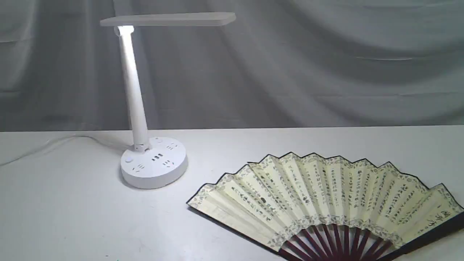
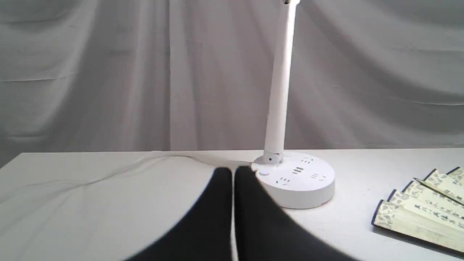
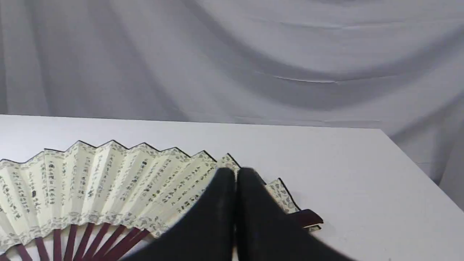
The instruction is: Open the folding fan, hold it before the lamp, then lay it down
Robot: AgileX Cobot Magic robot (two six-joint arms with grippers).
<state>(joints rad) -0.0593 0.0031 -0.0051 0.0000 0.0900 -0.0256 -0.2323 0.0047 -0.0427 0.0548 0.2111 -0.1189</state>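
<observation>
The fan [image 1: 326, 195] lies open on the worktop [image 1: 72, 217], right of the lamp [image 1: 134, 94]. Our left hand [image 2: 233, 175] and right hand [image 3: 236, 175] are together, empty.

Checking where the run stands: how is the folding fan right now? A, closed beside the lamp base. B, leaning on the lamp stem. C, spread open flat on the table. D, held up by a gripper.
C: the folding fan lies fully spread on the table, apart from the lamp, with the left gripper and right gripper both shut and empty.
</observation>
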